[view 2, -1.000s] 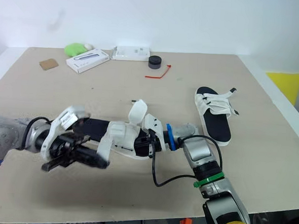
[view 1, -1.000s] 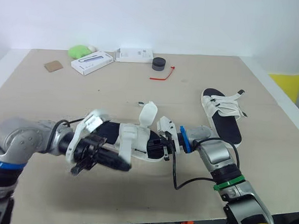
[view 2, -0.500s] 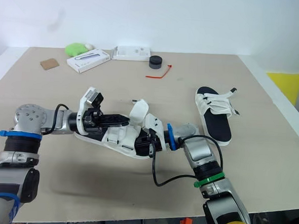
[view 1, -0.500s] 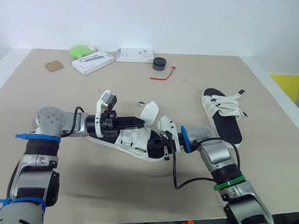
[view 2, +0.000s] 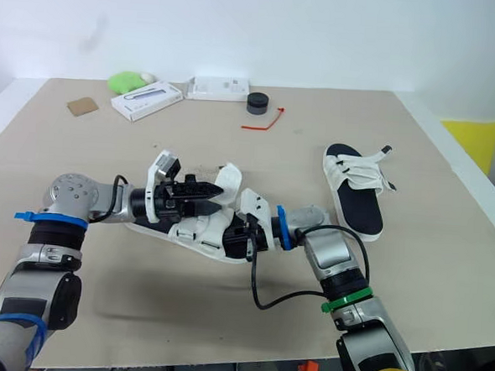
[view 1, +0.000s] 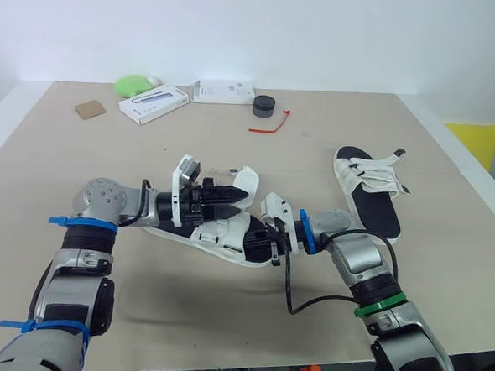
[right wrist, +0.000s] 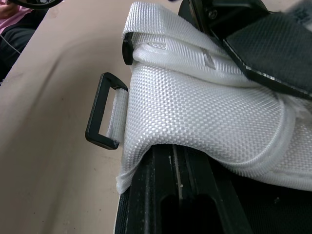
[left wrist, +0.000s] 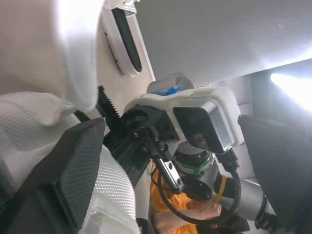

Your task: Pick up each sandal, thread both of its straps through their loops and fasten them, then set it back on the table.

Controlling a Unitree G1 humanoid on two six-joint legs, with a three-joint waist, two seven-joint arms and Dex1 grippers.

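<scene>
The near white sandal lies mid-table with its black sole up and one strap flap standing upright. My left gripper reaches over it from the left, open, its tips at the flap and its fingers spread wide. From the right, my right gripper is shut on the sandal's end. The right wrist view has the woven strap and its black loop close up. A second sandal lies flat at the right.
Along the far edge sit a green object, two white boxes, a black round tin, a red tie and a brown card. A yellow object stands beyond the table's right edge.
My left arm swung from in front of the sandal up over it, and its gripper went from shut to open beside the upright flap. The right arm stayed put.
</scene>
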